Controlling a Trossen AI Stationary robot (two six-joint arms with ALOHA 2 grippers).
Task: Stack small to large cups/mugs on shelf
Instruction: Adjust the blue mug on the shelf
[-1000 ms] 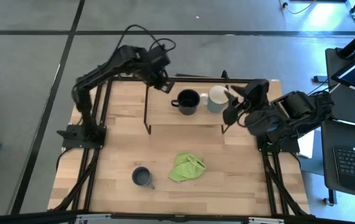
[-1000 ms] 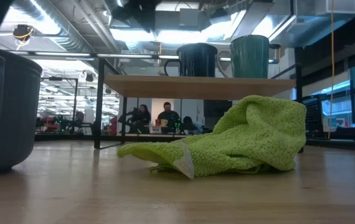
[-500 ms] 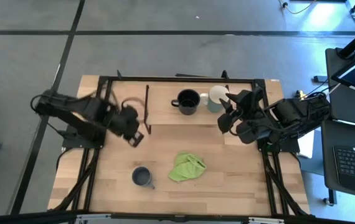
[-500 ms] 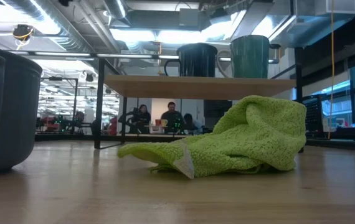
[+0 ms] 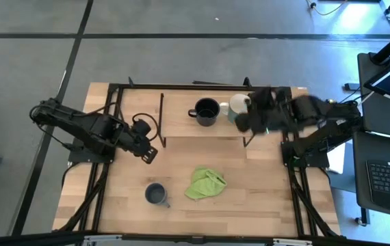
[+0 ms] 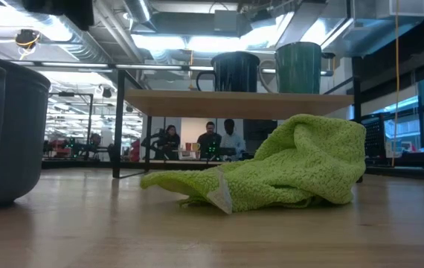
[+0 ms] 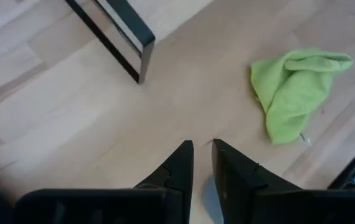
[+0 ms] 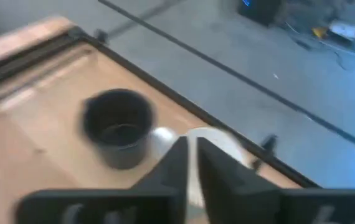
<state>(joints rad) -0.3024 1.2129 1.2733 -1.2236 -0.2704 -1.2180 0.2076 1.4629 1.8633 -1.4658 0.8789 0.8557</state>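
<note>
The black mug point(image 5: 206, 111) and the teal-green mug point(image 5: 238, 105) stand side by side on the shelf point(image 5: 181, 124), and both show in the low view, the black mug point(image 6: 234, 71) and the teal-green mug point(image 6: 299, 67). The small grey-blue mug point(image 5: 156, 195) stands on the tabletop near the front. My right gripper point(image 5: 248, 121), shut, hovers at the teal-green mug's near right side, above the teal-green mug point(image 8: 218, 142) and the black mug point(image 8: 118, 124). My left gripper point(image 5: 147, 152), slightly open and empty, is over the table by the shelf's near left leg point(image 7: 127, 43).
A lime-green cloth point(image 5: 205, 183) lies crumpled on the table to the right of the grey-blue mug, and shows in the left wrist view point(image 7: 293, 87). The table's black frame point(image 5: 202, 87) runs along the far edge. People point(image 6: 197, 138) sit far behind the table.
My left arm has swung from the shelf's far left corner toward the table's left and near side, and now sits low by the shelf's near left leg. My right gripper came down a little, staying at the teal-green mug. The mugs have stayed put.
</note>
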